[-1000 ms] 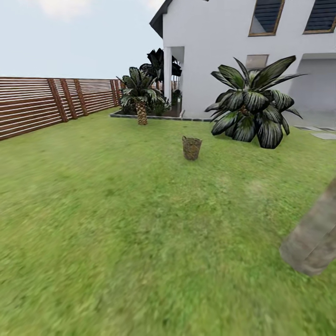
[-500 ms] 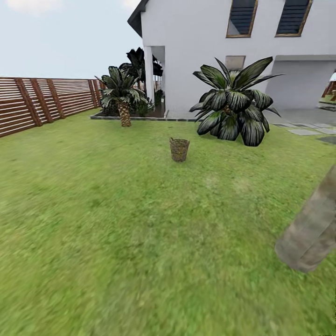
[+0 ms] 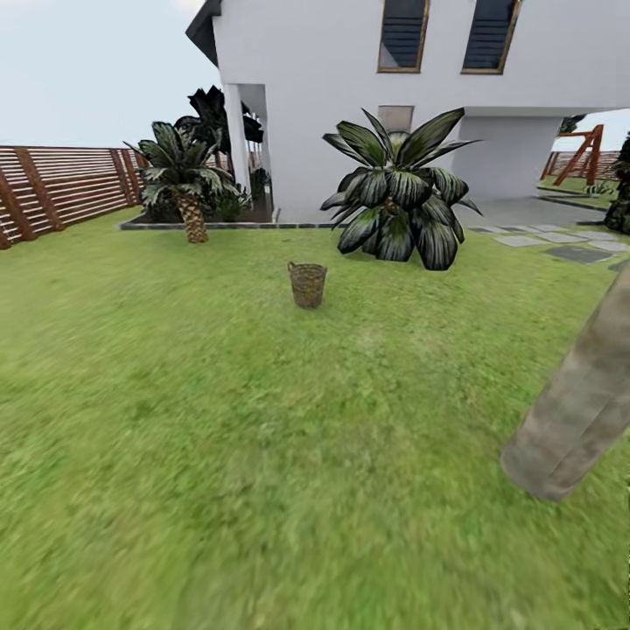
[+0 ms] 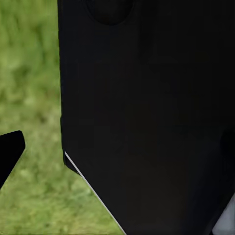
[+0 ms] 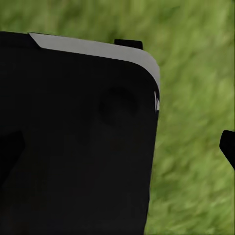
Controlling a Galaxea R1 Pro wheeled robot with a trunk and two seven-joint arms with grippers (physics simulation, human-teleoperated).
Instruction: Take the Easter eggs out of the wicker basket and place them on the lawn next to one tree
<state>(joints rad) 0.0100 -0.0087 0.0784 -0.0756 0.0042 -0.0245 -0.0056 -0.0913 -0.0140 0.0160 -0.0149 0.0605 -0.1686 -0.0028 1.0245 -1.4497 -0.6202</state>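
The wicker basket (image 3: 307, 284) stands upright on the lawn (image 3: 219, 420), several metres ahead in the head view. Its inside is too far off to see, so the Easter eggs are hidden. A thick pale grey-brown tree trunk (image 3: 573, 407) leans in at the right edge, closer than the basket. In the left wrist view, my left gripper (image 4: 117, 152) hangs over grass beside the robot's black body, one dark fingertip (image 4: 10, 152) at the picture's edge. My right gripper (image 5: 117, 147) likewise has a fingertip (image 5: 228, 147) at the edge. Both look open and hold nothing.
A white house (image 3: 367, 96) stands behind the basket, with a broad-leaved bush (image 3: 398, 197) and a short palm (image 3: 184, 179) in front of it. A wooden slat fence (image 3: 61, 179) runs along the left. Grey stepping stones (image 3: 560, 249) and a red wooden frame (image 3: 582, 149) lie far right.
The whole picture has slid left, so the camera has turned right. The red wooden frame and more stepping stones have come into view at the right. The basket has not moved on the lawn.
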